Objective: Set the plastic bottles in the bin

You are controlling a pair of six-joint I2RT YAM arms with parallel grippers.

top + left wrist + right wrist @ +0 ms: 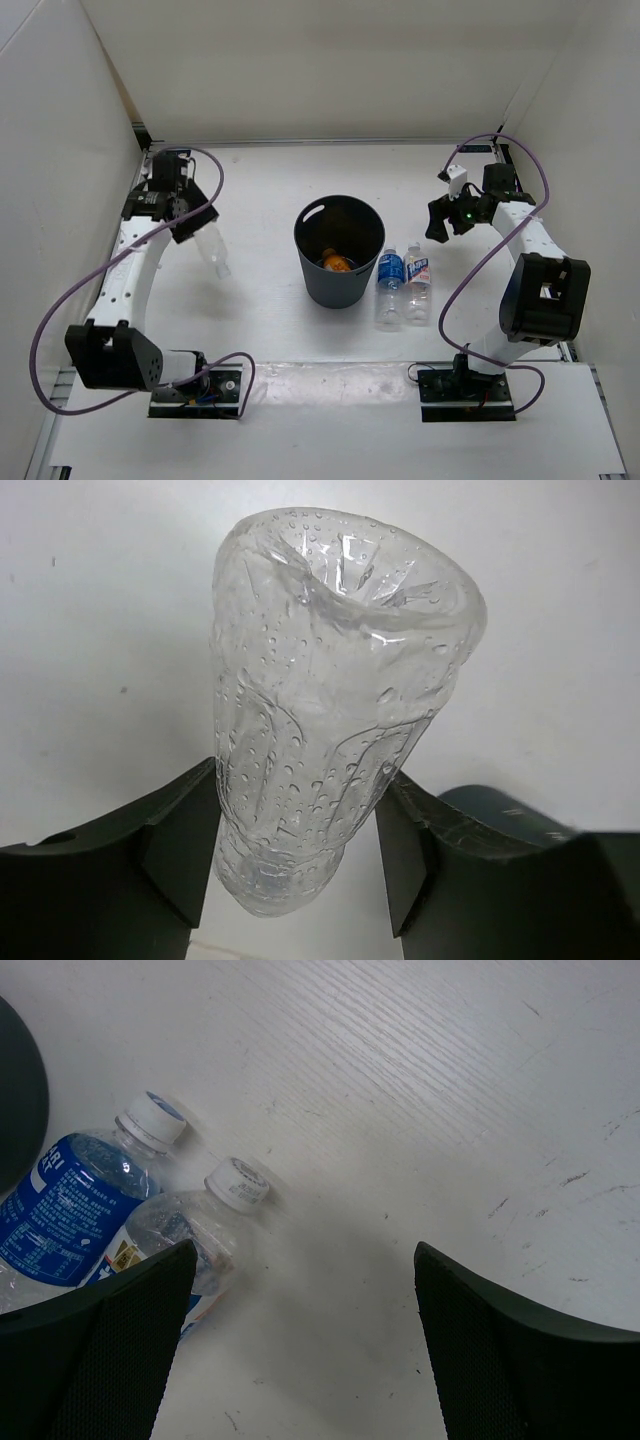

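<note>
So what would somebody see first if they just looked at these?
Probably the dark bin in the middle of the table, with an orange bottle already inside. Then the left hand squeezing a crumpled clear bottle off to the left, and two labelled bottles lying side by side just right of the bin.
</note>
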